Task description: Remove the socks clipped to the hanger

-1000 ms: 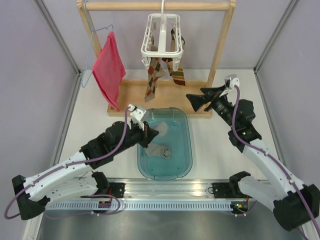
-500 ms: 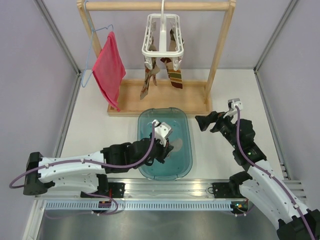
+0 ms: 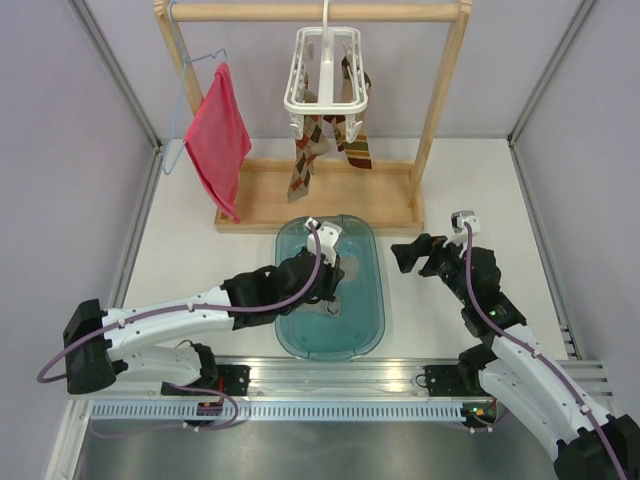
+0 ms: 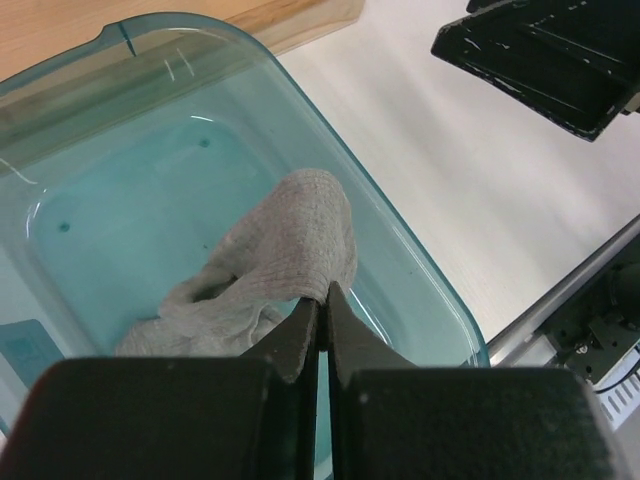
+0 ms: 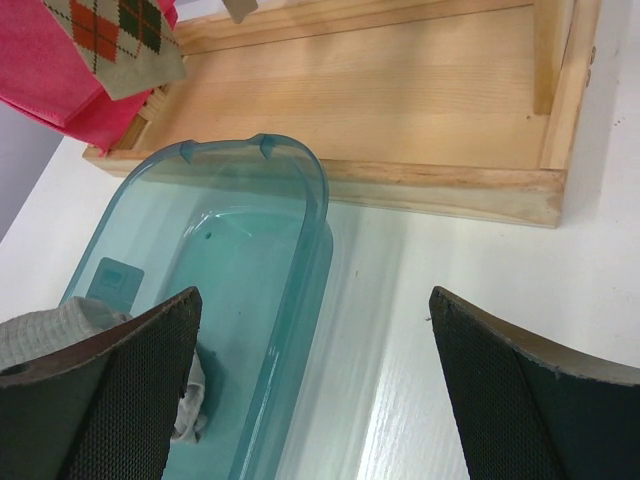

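The white hanger hangs by its hook from the wooden rail. One argyle and one striped sock dangle from its clips, one on the left and another on the right. My left gripper is over the teal bin and shut on the edge of a grey-beige sock, which sags into the bin. In the left wrist view the gripper pinches the sock's fold. My right gripper is wide open and empty, just right of the bin. In the right wrist view it is above bare table.
A red-pink cloth hangs on a thin blue wire hanger at the rack's left. The wooden rack base lies behind the bin, its right post beside the hanger. Grey walls close both sides.
My left gripper carried the grey-beige sock from over the bin's left half to over its middle. My right arm pulled back from near the rack towards the bin's right side.
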`<state>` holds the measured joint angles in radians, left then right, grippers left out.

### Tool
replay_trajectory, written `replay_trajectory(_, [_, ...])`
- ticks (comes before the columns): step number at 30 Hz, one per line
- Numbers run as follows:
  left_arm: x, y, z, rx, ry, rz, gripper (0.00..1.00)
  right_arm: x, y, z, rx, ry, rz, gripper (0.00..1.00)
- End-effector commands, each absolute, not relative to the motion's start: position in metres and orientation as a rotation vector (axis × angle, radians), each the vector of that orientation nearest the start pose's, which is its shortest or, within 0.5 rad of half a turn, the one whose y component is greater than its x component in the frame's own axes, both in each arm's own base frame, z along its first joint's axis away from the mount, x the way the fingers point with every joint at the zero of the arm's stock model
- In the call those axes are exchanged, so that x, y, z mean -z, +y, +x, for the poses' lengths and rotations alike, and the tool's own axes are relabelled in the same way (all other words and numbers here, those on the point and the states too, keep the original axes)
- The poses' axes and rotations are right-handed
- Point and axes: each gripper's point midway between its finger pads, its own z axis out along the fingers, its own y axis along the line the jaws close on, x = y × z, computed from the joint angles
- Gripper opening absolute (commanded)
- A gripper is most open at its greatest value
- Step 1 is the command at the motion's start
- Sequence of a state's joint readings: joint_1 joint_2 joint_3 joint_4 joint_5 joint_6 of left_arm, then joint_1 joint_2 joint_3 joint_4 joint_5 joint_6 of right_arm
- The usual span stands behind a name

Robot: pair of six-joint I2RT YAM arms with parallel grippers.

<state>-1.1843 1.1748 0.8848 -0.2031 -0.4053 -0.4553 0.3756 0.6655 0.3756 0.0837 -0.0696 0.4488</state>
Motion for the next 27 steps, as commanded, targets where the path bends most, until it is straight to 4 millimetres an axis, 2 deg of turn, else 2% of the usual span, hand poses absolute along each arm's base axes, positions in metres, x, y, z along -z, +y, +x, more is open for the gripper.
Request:
replay_trajectory(1, [-0.203, -0.326, 0.189, 0.687, 2.016, 0.421, 0.03, -0.181, 0.133, 0.272, -0.635, 1.792, 0.041, 0.98])
replay_trajectory(2, [-0.202, -0.325, 0.191, 0.683, 2.018, 0.417, 0.14, -0.180, 0.134, 0.272, -0.633, 1.796, 0.040, 0.98])
replay_trajectory(3, [-0.203, -0.324, 0.191, 0.686, 2.016, 0.415, 0.35, -0.179, 0.134, 0.273, -0.631, 1.802, 0.037, 0.98])
replay_trajectory(4, [-0.204, -0.324, 0.192, 0.687, 2.014, 0.410, 0.85, -0.179, 0.134, 0.274, -0.629, 1.804, 0.040, 0.98])
replay_trajectory(5, [-0.205, -0.323, 0.193, 0.685, 2.012, 0.405, 1.00, -0.177, 0.134, 0.274, -0.629, 1.809, 0.039, 0.98])
replay_trajectory(13, [-0.211, -0.305, 0.202, 0.632, 1.990, 0.331, 1.00, -0.170, 0.133, 0.274, -0.621, 1.817, 0.041, 0.98])
replay_trajectory(16, [-0.225, -0.300, 0.202, 0.640, 1.953, 0.333, 1.00, -0.168, 0.134, 0.275, -0.622, 1.822, 0.038, 0.98])
replay_trajectory(19, [-0.228, -0.293, 0.204, 0.600, 1.961, 0.368, 1.00, -0.166, 0.135, 0.275, -0.624, 1.826, 0.036, 0.98])
replay_trajectory(21, [-0.231, -0.290, 0.208, 0.597, 1.966, 0.384, 1.00, -0.166, 0.135, 0.275, -0.626, 1.824, 0.036, 0.98])
replay_trajectory(22, [-0.233, -0.285, 0.218, 0.593, 1.970, 0.360, 1.00, -0.166, 0.135, 0.275, -0.628, 1.826, 0.036, 0.98])
replay_trajectory(24, [-0.237, -0.283, 0.224, 0.638, 1.969, 0.349, 1.00, -0.166, 0.136, 0.275, -0.631, 1.827, 0.037, 0.98])
replay_trajectory(25, [-0.239, -0.275, 0.234, 0.630, 1.963, 0.310, 1.00, -0.166, 0.135, 0.275, -0.629, 1.825, 0.039, 0.98])
replay_trajectory(26, [-0.244, -0.272, 0.238, 0.633, 1.946, 0.302, 1.00, -0.165, 0.135, 0.275, -0.627, 1.824, 0.037, 0.98])
replay_trajectory(27, [-0.257, -0.268, 0.241, 0.643, 1.903, 0.277, 1.00, -0.165, 0.134, 0.274, -0.627, 1.824, 0.040, 0.98])
